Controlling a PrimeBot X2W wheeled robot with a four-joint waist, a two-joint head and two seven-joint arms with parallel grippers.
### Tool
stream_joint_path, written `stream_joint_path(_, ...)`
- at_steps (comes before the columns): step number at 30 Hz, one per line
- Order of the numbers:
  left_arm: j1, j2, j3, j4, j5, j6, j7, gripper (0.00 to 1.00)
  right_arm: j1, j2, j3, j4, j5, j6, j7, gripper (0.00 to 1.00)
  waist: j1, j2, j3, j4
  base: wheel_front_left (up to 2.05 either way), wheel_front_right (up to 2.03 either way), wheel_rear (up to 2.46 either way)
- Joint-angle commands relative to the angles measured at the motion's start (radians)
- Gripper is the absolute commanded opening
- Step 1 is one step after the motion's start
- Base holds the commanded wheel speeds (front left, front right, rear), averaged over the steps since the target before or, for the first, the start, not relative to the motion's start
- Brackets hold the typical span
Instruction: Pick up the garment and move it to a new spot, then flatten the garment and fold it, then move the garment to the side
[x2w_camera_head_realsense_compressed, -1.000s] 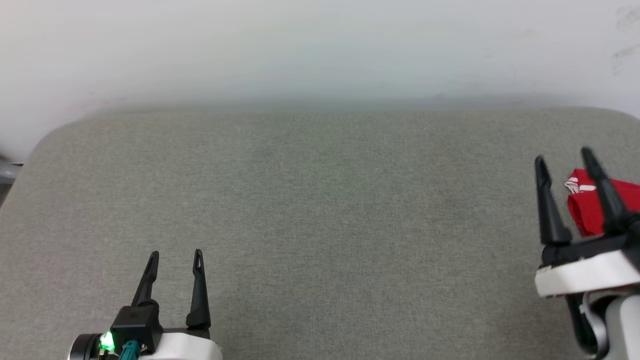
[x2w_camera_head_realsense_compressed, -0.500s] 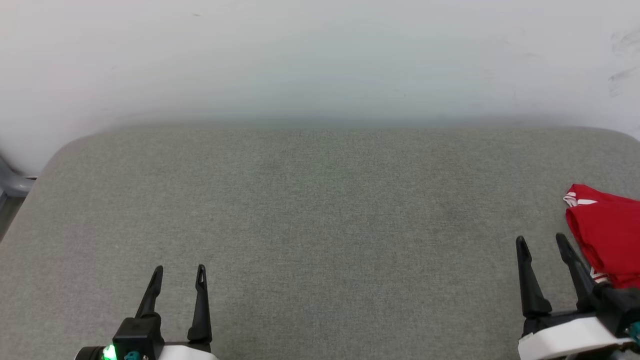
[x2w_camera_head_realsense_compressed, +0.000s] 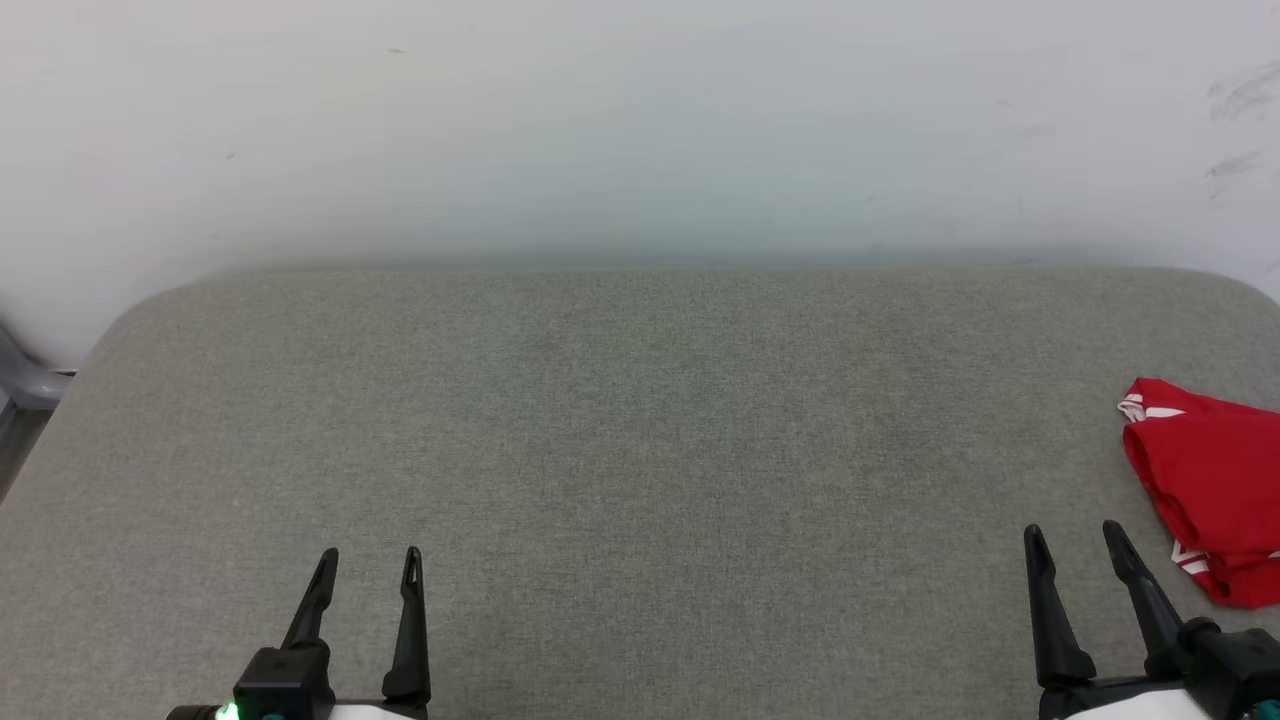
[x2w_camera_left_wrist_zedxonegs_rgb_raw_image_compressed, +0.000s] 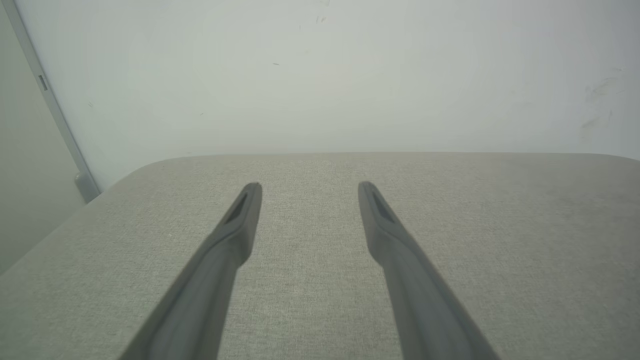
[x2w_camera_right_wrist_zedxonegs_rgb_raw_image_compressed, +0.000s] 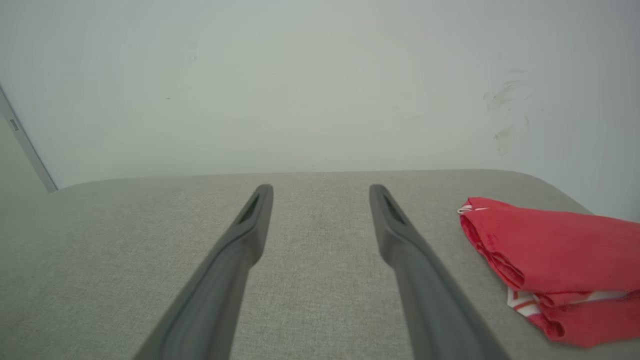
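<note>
Starting at the near edge of the worktop (x2w_camera_head_realsense_compressed: 640, 420), a grey fabric-covered surface with rounded corners.

Near-left corner: left tool (x2w_camera_head_realsense_compressed: 371, 552) has its fingers spread wide, with nothing between them. It hovers over bare fabric, well apart from anything to grasp.

Near-right corner: right tool (x2w_camera_head_realsense_compressed: 1072, 528) is likewise spread wide and empty, fingers pointing toward the far edge. It stands just beside the garment, to its left and nearer, and is not touching it.

Right edge, about mid-depth: garment (x2w_camera_head_realsense_compressed: 1210, 480) lies in a compact red bundle of several layers, partly cut off by the side of the head view. Striped trim (x2w_camera_right_wrist_zedxonegs_rgb_raw_image_compressed: 522, 302) peeks out between the layers at its near end. A second bit of white-striped edge shows at its far-left corner. No lettering is visible.

Judgement, status: folded and already sitting at the side, so the task looks close to done.

Judgement, handling: light, soft and limp, with no stiffness of its own. It is likely to sag and unfold if lifted by the top layer alone, and the grey cover may drag on the lowest layer. The best hold is the left-hand folded edge, pinching all layers together. The trimmed near end is thicker and should grip well.

Far edge: bare worktop, then a pale wall (x2w_camera_head_realsense_compressed: 640, 130) with faint scuffs.
</note>
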Motion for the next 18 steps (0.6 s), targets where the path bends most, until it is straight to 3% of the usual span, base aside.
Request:
stream_joint_path(1, 0.013, -0.004, 0.001, 0.003, 0.004, -0.004, -0.002, 1.00, 0.011, 0.006, -0.001, -0.001, -0.001, -0.001, -0.003, 1.00, 0.0001, 0.0000, -0.002, 0.000, 0.00, 0.00, 0.00)
stream_joint_path(6, 0.011, -0.005, 0.004, 0.011, 0.012, -0.002, -0.002, 1.00, 0.016, 0.008, -0.001, 0.006, -0.003, -0.001, -0.003, 1.00, 0.0001, 0.0000, -0.005, 0.000, 0.00, 0.00, 0.00)
stream_joint_path(7, 0.005, -0.003, 0.003, 0.013, 0.009, -0.004, 0.000, 0.00, 0.003, 0.003, 0.000, 0.009, -0.002, 0.000, 0.000, 0.00, 0.0001, 0.0000, -0.005, 0.000, 0.00, 0.00, 0.00)
stream_joint_path(11, 0.017, -0.005, 0.004, 0.052, -0.001, -0.005, 0.008, 0.00, 0.005, 0.004, 0.004, 0.045, 0.008, 0.000, 0.006, 0.00, 0.0001, 0.0000, -0.005, 0.000, 0.00, 0.00, 0.00)
stream_joint_path(18, -0.011, -0.007, 0.021, 0.068, -0.148, -0.018, 0.047, 0.00, -0.018, 0.005, -0.001, 0.058, 0.150, 0.000, 0.041, 0.00, 0.0001, 0.0000, -0.002, -0.001, 0.00, 0.00, 0.00)
